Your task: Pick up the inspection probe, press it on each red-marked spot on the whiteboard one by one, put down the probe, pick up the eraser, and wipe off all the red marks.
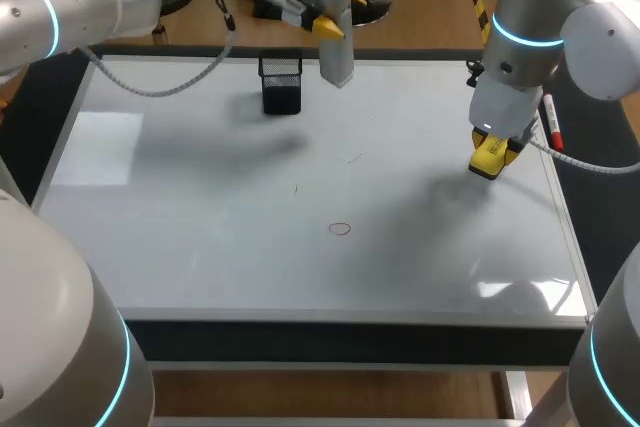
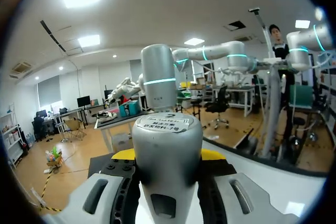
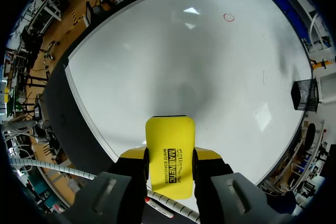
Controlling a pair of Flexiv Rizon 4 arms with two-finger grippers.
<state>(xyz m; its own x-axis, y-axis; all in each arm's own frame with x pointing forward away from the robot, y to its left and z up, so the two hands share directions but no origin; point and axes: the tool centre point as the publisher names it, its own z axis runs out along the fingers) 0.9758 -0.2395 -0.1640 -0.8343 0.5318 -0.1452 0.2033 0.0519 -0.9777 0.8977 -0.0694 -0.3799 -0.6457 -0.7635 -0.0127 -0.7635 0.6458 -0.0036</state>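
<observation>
My left gripper [image 1: 338, 25] is shut on the grey cylindrical inspection probe [image 1: 335, 42], held above the whiteboard's far edge beside the black holder; in the left wrist view the probe [image 2: 167, 163] stands between the fingers. At the board's right side my right gripper [image 1: 490, 152] is shut on the yellow eraser [image 1: 489, 157], a little above the surface. The eraser [image 3: 169, 156] sits between the yellow tips in the right wrist view. One small red circle [image 1: 340, 229] is drawn near the board's middle front; the same red circle [image 3: 229, 17] lies far ahead of the eraser.
A black mesh holder [image 1: 281, 84] stands at the whiteboard's [image 1: 200, 247] far middle. A red marker pen [image 1: 551, 123] lies on the right frame. Faint thin marks [image 1: 354, 158] dot the board's centre. The mesh holder [image 3: 305, 94] shows beside the board's far edge.
</observation>
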